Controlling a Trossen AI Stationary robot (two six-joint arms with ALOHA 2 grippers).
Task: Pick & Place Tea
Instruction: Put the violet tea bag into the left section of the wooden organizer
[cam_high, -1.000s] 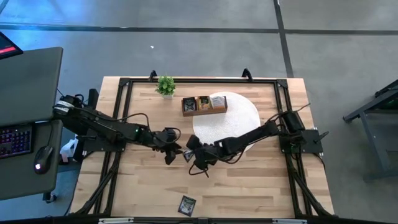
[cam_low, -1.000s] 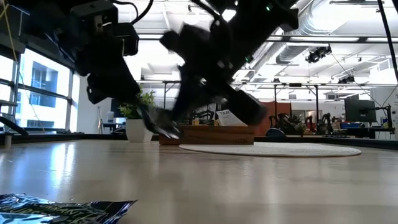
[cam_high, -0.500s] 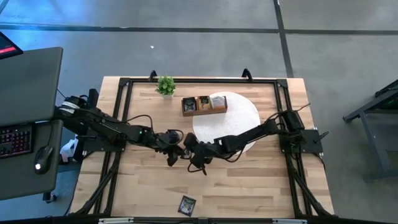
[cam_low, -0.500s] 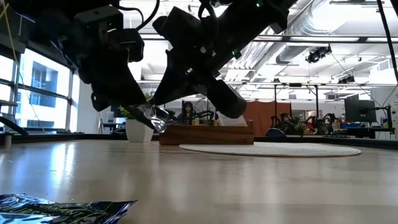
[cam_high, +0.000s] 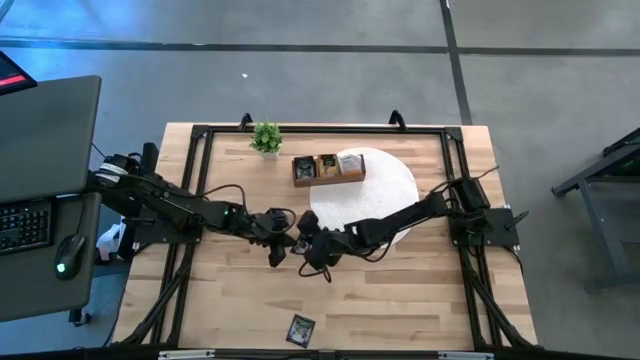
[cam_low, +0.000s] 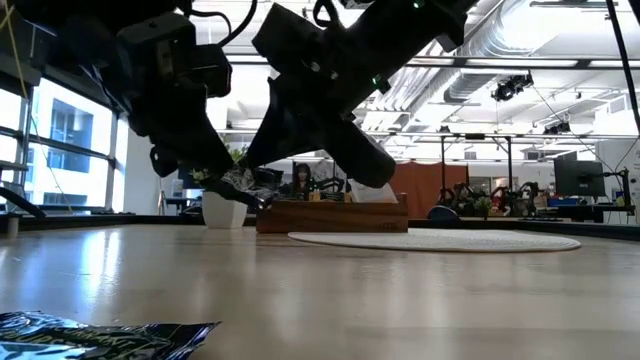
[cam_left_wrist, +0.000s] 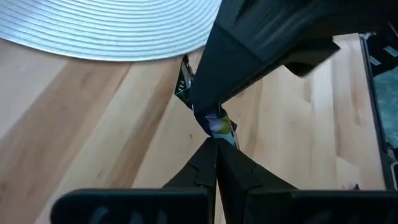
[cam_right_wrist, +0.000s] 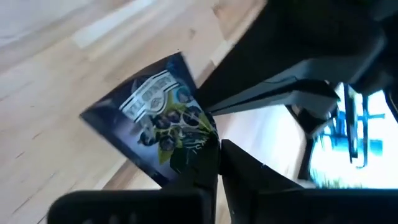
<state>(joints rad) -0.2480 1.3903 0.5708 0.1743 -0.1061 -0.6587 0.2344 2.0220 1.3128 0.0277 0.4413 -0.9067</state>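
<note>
A black tea sachet with green print (cam_right_wrist: 152, 115) hangs in the air over the middle of the table (cam_high: 230, 300), between my two grippers. My left gripper (cam_high: 283, 244) comes from the table's left and is shut on it. My right gripper (cam_high: 301, 243) comes from the right and is shut on it too. In the low view the sachet (cam_low: 246, 184) shows between the two dark grippers, well above the wood. A second black sachet (cam_high: 300, 328) lies flat near the table's near edge. My left gripper pinches one edge of the sachet (cam_left_wrist: 219, 129) between its two fingers, only at their free ends. It comes slanting down from the table's left. The sachet is clear of the table and looks crumpled between the two grippers. My right gripper pinches a corner of the sachet (cam_right_wrist: 200, 149) between its two fingers, coming from the table's right and slanting down. The rest of the sachet stands out past the fingertips, printed face showing, lifted clear of the wood.
A brown wooden tray (cam_high: 328, 168) with sachets in it stands at the far middle, partly on the round white mat (cam_high: 392, 190). A small potted plant (cam_high: 266, 137) stands to the tray's left. Black frame rails run along the table's edges.
My right gripper has carried the sachet a little toward the table's left and upward. My left gripper has come in toward it from the left and shut on the sachet's free edge, so both grippers now hold it.
</note>
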